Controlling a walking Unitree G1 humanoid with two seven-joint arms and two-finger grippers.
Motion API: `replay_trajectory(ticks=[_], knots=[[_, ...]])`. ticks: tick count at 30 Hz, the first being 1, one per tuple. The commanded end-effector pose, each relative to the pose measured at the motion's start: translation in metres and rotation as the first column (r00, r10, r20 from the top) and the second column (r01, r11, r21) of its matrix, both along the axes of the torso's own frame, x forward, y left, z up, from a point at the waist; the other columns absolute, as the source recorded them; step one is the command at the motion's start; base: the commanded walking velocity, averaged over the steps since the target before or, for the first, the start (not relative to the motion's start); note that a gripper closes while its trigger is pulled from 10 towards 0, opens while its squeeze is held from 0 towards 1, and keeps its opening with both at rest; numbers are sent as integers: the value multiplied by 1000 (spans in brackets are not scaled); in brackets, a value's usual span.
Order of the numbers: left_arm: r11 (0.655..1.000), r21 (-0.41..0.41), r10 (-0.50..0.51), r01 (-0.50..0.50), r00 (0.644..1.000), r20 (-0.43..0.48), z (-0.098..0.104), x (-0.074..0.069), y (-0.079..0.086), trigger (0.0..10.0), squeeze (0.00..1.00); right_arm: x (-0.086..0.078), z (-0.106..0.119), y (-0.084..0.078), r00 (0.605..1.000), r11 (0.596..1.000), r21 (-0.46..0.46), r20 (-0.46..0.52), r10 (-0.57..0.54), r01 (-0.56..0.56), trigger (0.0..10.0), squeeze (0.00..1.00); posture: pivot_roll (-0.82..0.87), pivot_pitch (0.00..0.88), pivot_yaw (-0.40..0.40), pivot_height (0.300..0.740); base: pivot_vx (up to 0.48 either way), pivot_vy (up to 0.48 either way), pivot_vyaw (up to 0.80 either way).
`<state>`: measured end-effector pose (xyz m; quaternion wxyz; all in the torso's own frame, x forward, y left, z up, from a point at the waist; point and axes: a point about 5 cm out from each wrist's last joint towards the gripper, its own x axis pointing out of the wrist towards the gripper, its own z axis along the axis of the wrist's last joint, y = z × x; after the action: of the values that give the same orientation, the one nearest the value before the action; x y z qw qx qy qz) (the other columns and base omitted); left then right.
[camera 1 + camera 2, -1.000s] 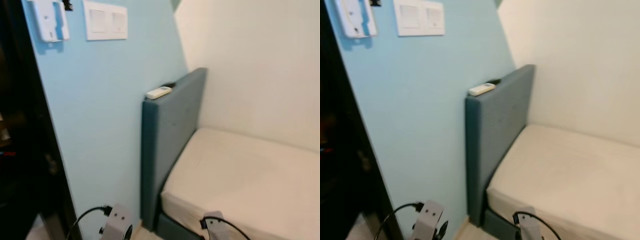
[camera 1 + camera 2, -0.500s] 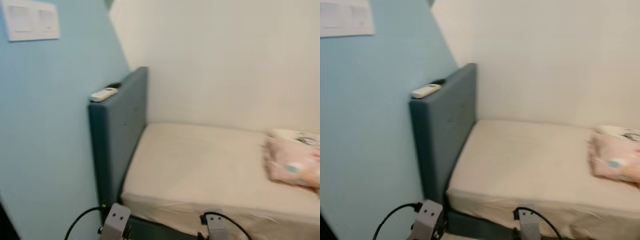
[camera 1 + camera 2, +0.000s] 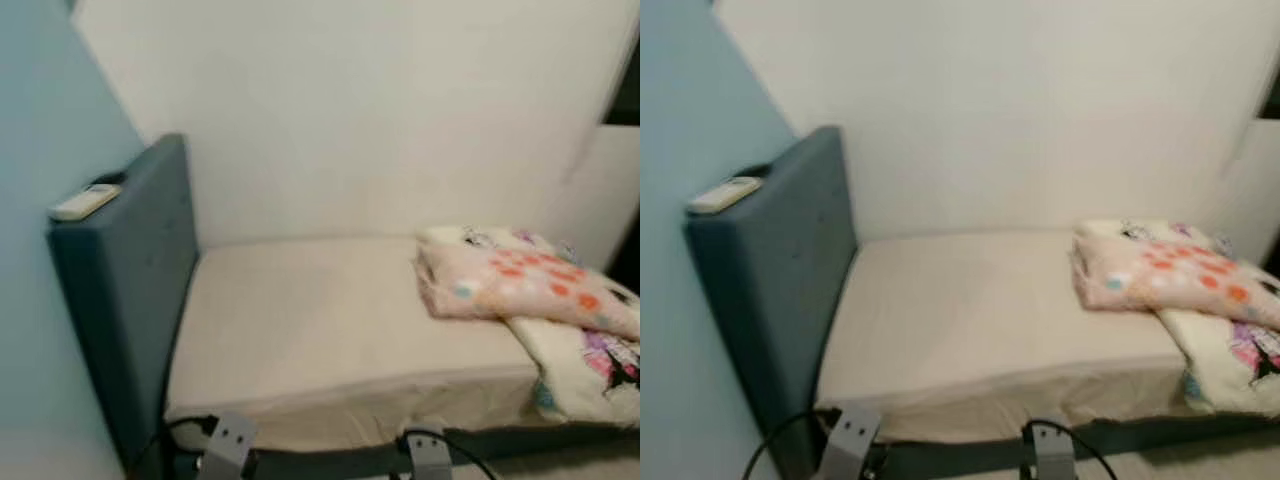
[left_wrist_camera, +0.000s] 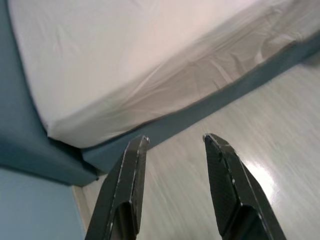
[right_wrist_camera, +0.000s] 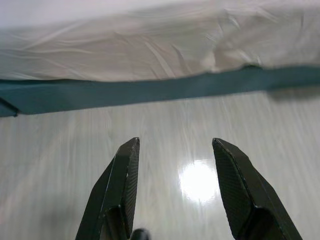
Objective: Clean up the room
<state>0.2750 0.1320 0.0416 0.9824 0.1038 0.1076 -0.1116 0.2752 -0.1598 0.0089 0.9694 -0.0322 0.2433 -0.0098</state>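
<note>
**Bed with folded bedding, both pincers idle**

We face a bed [image 3: 330, 330] with a cream sheet. Folded pink blankets [image 3: 520, 285] lie at 3 o'clock on the mattress. A white remote [image 3: 84, 202] rests atop the teal headboard [image 3: 125, 290] at 9 o'clock. Our left pincer [image 4: 172, 145] and right pincer [image 5: 175, 150] hang low over the pale floor [image 5: 165, 125] beside the bed frame, fingers spread, holding nothing.
</note>
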Motion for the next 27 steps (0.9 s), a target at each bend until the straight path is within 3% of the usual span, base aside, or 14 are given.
replay_trajectory(ticks=[1,21,27], knots=[[1000,-1,-10,10,1000,-5,-1,0,-2,10000,0,-2,-2,-4,1000,1000,-14,-6,-7,7,10000,0,-15,73,-9,740,0,0,-800],[996,-94,-4,7,1000,31,5,-2,-5,10000,0,-2,-1,-6,1000,1000,-22,3,-2,2,10000,0,-18,81,-12,740,0,0,-800],[992,-125,24,-18,999,48,9,1,-5,10000,0,-2,0,-4,999,998,-49,1,32,-32,10000,0,-23,80,-10,740,0,0,-79]])
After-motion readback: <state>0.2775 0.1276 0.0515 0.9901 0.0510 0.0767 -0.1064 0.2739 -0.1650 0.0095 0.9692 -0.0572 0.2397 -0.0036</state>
